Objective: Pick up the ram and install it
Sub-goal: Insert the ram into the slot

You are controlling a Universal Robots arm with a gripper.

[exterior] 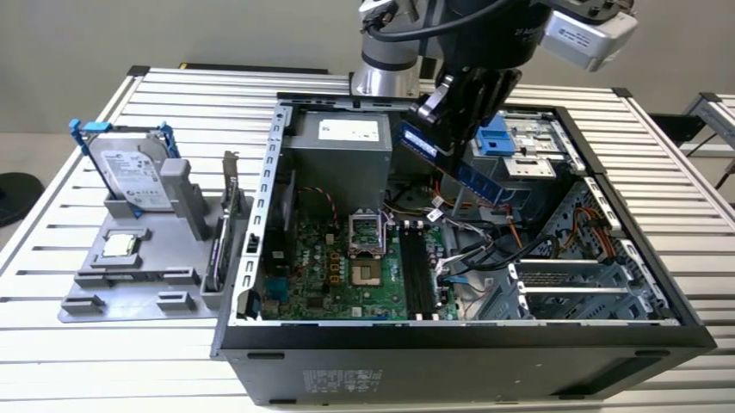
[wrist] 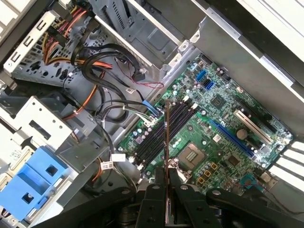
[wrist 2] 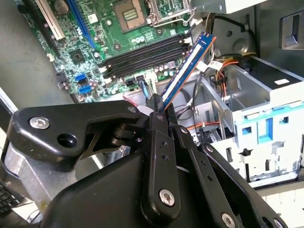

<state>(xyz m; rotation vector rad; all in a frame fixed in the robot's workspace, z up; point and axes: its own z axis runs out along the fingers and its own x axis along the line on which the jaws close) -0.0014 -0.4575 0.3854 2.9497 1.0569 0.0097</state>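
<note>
Above the open computer case (exterior: 247, 258), our hand (exterior: 452, 142) hangs from the arm with its two black fingers (wrist 2: 159, 142) closed on the ram (exterior: 483, 185). We grip the stick near the middle of its length. In the exterior view it sits tilted, with one end lower and towards the exterior view's right. That end is close to the blue drive bracket (exterior: 494, 138) at the far side of the case.

We hold the ram in the air, clear of the green board (exterior: 333, 275) on the case floor, and it is not yet seated. In the second wrist view the hand (wrist 2: 159, 107) fills the foreground. The blue ram (wrist 2: 187, 66) reaches out from between the fingers, and past it we see the long black memory slots (wrist 2: 142, 54). In the first wrist view the ram (wrist: 166, 137) shows edge-on as a thin line rising from the hand (wrist: 167, 183). It runs at a clear angle to the memory slots (wrist: 183, 114) beneath it. The square processor socket (wrist: 194, 154) lies just beside those slots. A tangle of black, orange and red cables (wrist: 104, 66) spreads across the metal drive cage, next to the blue drive bracket (wrist: 31, 183).

Outside the case, on the exterior view's left, a grey stand (exterior: 138, 275) sits on the white slatted counter (exterior: 69, 361). It holds a silver hard drive (exterior: 126, 176) with blue rails, propped upright. A card with a metal bracket (exterior: 230, 215) stands on edge between the stand and the case wall.
</note>
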